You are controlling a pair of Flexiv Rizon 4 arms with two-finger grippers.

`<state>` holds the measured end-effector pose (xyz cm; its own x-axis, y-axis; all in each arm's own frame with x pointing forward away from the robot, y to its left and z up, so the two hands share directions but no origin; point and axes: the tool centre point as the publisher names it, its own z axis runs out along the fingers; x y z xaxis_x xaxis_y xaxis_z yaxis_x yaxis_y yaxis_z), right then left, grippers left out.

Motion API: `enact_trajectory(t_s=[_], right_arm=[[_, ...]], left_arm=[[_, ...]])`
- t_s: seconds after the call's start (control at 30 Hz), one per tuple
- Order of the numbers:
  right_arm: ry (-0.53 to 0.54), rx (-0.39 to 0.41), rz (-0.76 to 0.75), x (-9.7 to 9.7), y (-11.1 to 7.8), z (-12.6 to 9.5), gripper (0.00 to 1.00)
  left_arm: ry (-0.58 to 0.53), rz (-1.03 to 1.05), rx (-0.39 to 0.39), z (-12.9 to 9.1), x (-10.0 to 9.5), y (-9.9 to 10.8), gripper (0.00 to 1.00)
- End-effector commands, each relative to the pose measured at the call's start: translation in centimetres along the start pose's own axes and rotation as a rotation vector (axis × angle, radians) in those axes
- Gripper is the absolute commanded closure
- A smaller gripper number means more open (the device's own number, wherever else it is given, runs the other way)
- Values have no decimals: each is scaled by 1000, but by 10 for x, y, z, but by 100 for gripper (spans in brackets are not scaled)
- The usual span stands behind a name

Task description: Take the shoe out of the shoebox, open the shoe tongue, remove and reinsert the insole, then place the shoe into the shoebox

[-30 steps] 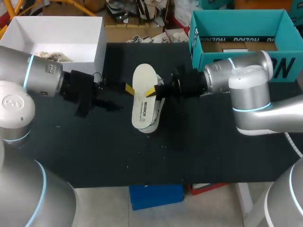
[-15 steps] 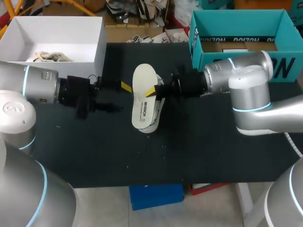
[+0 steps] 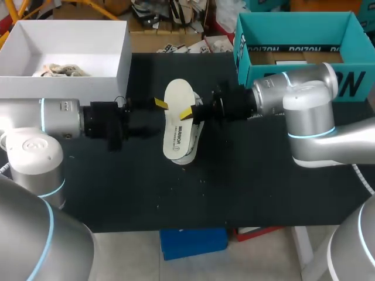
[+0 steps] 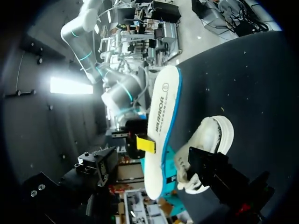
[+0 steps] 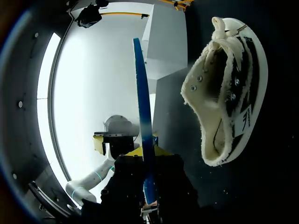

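**Insole held roughly flat above the shoe**

At the centre of the head view, the right gripper (image 3: 188, 112) pinches the white foam insole with a blue underside (image 3: 177, 96) and holds it roughly flat over the black table (image 3: 263, 193). The cream canvas lace-up shoe (image 5: 229, 93) lies on the table just beneath and beside the insole. The left gripper (image 3: 160, 104), its fingers spread apart, sits just left of the insole. A teal cardboard shoebox (image 3: 246, 61) stands at the upper right, and a white open box (image 3: 122, 67) at the upper left.

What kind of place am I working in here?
Likely a robot test bench set up for shoe handling: a black table with a white box and a teal shoebox, a shoe lying on it, and the right gripper holding an insole.
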<state>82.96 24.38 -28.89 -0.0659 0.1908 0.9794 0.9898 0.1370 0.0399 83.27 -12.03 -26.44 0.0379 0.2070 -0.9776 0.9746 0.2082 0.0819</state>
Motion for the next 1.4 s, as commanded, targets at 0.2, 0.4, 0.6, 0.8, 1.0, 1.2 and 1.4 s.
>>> enact_trajectory(t_s=[0.2,0.4,0.6,0.8,1.0,1.2,1.4], right_arm=[[0,-1,0,0,0,1,100],[0,-1,0,0,0,1,100],[0,-1,0,0,0,1,100],[0,-1,0,0,0,1,100],[0,-1,0,0,0,1,100],[0,-1,0,0,0,1,100],[0,-1,0,0,0,1,100]], left_arm=[[-54,-19,-27,24,14,13,46],[-85,-42,-38,30,23,16,72],[-108,-35,-50,34,24,20,76],[-131,-12,-49,39,19,22,66],[-153,-2,-58,41,16,23,85],[-158,0,-65,40,16,24,100],[-165,2,-60,40,16,24,100]])
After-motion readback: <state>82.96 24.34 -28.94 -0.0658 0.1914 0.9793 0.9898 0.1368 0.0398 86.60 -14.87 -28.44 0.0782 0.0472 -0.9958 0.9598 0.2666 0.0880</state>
